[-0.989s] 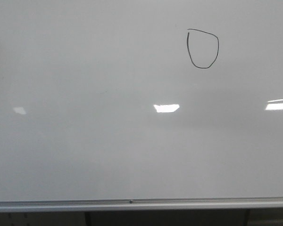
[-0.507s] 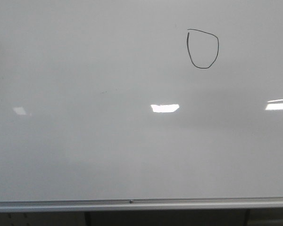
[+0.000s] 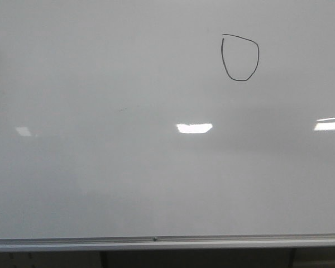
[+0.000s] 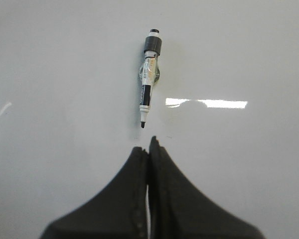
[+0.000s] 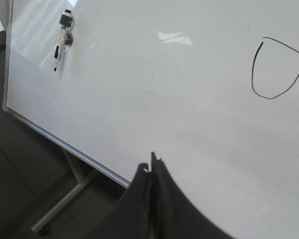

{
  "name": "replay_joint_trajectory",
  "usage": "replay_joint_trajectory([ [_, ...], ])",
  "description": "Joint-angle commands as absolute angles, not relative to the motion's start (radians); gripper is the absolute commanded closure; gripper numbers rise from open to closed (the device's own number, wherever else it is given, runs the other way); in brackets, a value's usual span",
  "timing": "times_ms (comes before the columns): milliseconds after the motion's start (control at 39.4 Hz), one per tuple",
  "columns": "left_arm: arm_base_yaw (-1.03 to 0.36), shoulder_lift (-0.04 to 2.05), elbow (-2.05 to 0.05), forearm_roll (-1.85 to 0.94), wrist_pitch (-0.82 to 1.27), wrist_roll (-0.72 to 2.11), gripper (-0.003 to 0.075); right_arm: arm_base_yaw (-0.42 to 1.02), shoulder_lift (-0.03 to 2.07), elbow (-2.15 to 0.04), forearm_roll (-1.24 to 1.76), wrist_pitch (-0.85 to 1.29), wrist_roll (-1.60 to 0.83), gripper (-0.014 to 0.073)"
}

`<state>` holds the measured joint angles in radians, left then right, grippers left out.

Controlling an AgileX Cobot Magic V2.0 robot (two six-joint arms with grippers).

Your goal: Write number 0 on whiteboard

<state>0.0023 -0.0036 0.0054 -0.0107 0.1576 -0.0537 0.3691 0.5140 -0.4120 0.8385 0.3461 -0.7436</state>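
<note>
From the front, the number 0 [image 3: 240, 58] is a thin black lopsided loop high on the whiteboard [image 3: 100, 184], above the glare patch [image 3: 194, 128]. At the left wrist, the left gripper [image 4: 149, 149] is pressed closed and empty — just off a marker [image 4: 148, 77] stuck on the board. At the right wrist, the right gripper [image 5: 152, 168] is likewise closed and empty, the loop well apart from the marker.
</note>
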Motion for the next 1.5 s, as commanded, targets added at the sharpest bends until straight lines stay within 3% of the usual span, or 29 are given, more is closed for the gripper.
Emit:
replay_joint_trajectory([
  [0, 0.003, -0.021, 0.028, -0.021, 0.069, -0.064, 0.074, 0.368, 0.517, -0.439, 0.861, 0.303, -0.75, 0.0662],
  [507, 0.003, -0.021, 0.028, -0.021, 0.069, -0.064, 0.074, 0.368, 0.516, -0.435, 0.861, 0.285, -0.75, 0.0662],
  [685, 0.003, -0.021, 0.028, -0.021, 0.069, -0.064, 0.074, 0.367, 0.503, -0.384, 0.769, 0.156, -0.738, 0.0662],
  [837, 0.003, -0.021, 0.028, -0.021, 0.069, -0.064, 0.074, 0.357, 0.416, -0.275, 0.619, 0.062, -0.573, 0.0662],
  [1141, 0.003, -0.021, 0.028, -0.021, 0.069, -0.064, 0.074, 0.084, 0.138, -0.07, 0.236, 0.065, -0.139, 0.0662],
  [1471, 0.003, -0.021, 0.028, -0.021, 0.069, -0.064, 0.074, -0.018, -0.024, 0.028, 0.142, 0.13, -0.057, 0.0662],
])
